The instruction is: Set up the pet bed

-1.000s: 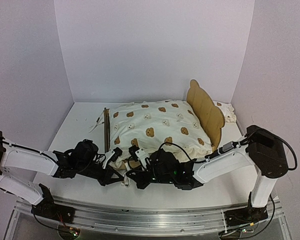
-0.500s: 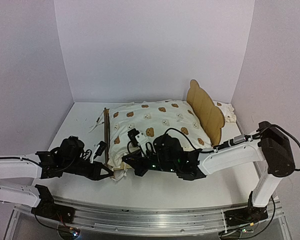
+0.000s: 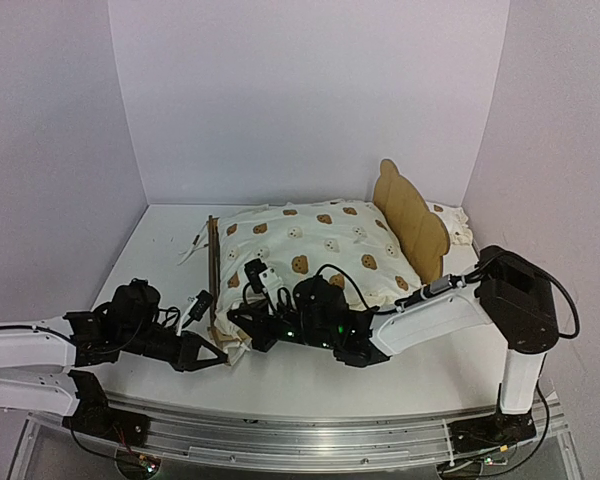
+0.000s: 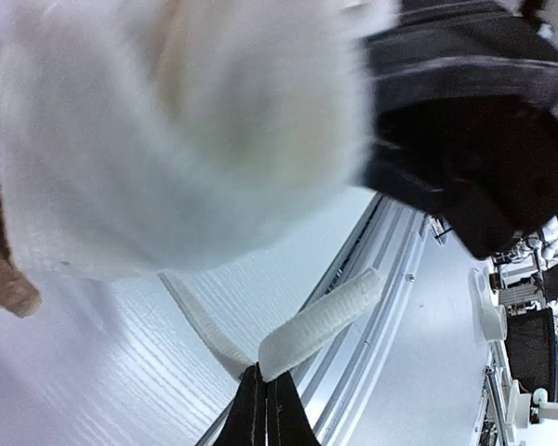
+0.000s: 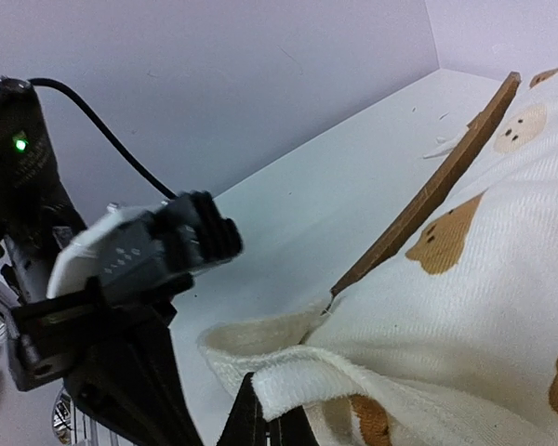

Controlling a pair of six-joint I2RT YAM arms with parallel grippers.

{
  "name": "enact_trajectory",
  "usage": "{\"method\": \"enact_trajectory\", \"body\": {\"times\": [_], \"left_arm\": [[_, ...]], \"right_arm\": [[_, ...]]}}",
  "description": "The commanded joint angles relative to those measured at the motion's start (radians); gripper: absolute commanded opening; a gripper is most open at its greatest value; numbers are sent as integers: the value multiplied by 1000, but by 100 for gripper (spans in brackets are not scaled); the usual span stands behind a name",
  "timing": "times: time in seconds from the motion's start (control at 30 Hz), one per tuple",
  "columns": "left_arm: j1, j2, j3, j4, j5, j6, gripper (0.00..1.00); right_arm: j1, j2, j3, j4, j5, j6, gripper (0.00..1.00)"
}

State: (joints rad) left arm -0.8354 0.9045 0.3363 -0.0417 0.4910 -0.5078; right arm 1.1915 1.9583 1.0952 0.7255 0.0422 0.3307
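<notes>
pet bed [image 3: 410, 210]: was set on the white counter [image 3: 150, 250], from the middle to the right, with its bear-eared headboard [image 3: 425, 240] upright at the right end and a thin wooden end rail [image 3: 212, 268] at the left end.
cushion [image 3: 315, 250]: cream and bear-printed, was laid over the frame between rail and headboard; the bed's base was hidden beneath it.
left claw [image 4: 265, 413]: was closed tight, with a white ribbed tie string [image 4: 321, 321] pinched between its tips, low over the counter just beside the cushion's near left corner.
right claw [image 5: 260, 423]: was closed on the cushion's cream hem at that same corner, close to the rail.
arms: both were stretched low along the counter's near side, with the claws near each other.
pillow [image 3: 460, 225]: was only partly seen behind the headboard.
</notes>
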Motion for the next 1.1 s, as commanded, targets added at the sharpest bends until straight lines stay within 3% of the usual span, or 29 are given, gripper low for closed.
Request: {"method": "enact_trajectory", "body": {"times": [0.0, 0.4, 0.6, 0.77, 1.07], "left_arm": [[-23, -23, -2, 89, 80, 28, 0], [-36, -3, -39, 116, 62, 41, 0], [-37, -3, -38, 120, 59, 47, 0], [-38, -7, -36, 127, 69, 56, 0], [-34, -57, 33, 12, -2, 42, 0]], "right_arm": [[-3, 42, 39, 96, -3, 56, 0], [-2, 7, 123, 119, -67, -3, 0], [-2, 56, 114, 129, -65, 90, 0], [-3, 145, 129, 242, -78, 207, 0], [-3, 65, -59, 203, 29, 250, 0]]}}
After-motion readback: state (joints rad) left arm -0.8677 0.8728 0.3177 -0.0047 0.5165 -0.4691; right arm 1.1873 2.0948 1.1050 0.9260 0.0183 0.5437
